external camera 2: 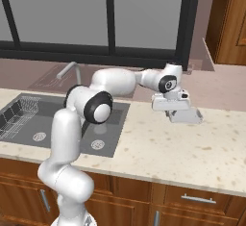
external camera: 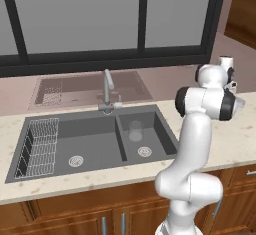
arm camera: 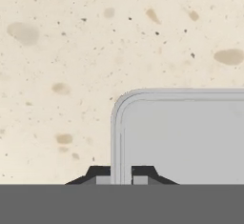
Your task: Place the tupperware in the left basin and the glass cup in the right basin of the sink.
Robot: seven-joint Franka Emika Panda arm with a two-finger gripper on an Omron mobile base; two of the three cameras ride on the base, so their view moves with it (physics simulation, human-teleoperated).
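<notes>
The whitish tupperware (external camera 2: 185,115) hangs tilted just over the speckled counter, right of the sink (external camera: 88,173). My gripper (arm camera: 121,176) is shut on its rim, one fingertip on each side of the wall near a rounded corner (arm camera: 125,105). In the right base view the gripper (external camera 2: 173,108) reaches out from the arm to the box's left end. Behind the arm's elbow a sliver of the tupperware (external camera: 240,103) sticks out. The glass cup (external camera: 135,130) stands upright in the narrower right basin (external camera: 152,130). The wider left basin (external camera: 92,141) holds a wire rack (external camera: 40,148) along its left side.
A slim silver faucet (external camera: 107,87) rises behind the divider between the basins. The speckled counter (external camera 2: 158,148) stretches right of the sink. A dark-framed window (external camera: 142,16) runs along the back and wooden cabinets (external camera 2: 230,23) stand at the far right.
</notes>
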